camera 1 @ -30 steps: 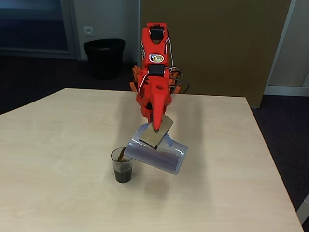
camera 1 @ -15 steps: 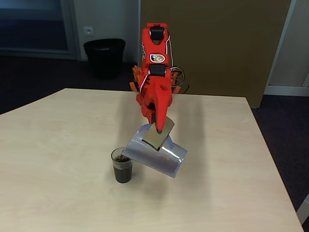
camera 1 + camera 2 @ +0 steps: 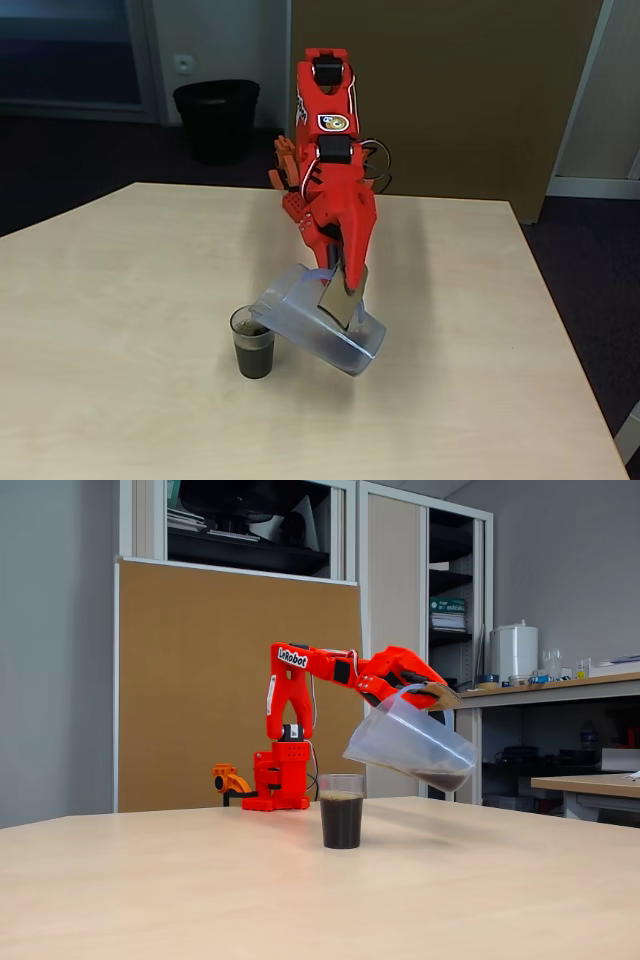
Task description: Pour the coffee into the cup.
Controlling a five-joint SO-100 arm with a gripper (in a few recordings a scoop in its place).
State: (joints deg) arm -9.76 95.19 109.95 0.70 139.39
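Observation:
The small clear cup stands upright on the table, filled most of the way with dark coffee. My red gripper is shut on the flat handle of a translucent jug. The jug hangs tilted in the air just right of the cup, and its spout reaches over the cup's rim. A small dark remnant of coffee lies in the jug's low back corner. No stream runs between jug and cup.
The light wooden table has open room to the left and in front of the cup. Its right edge is near in a fixed view. A black bin stands on the floor behind the table.
The brown stream from jug to cup has stopped. The wrist has rolled back, so the jug's bottom has dropped and the jug tilts less.

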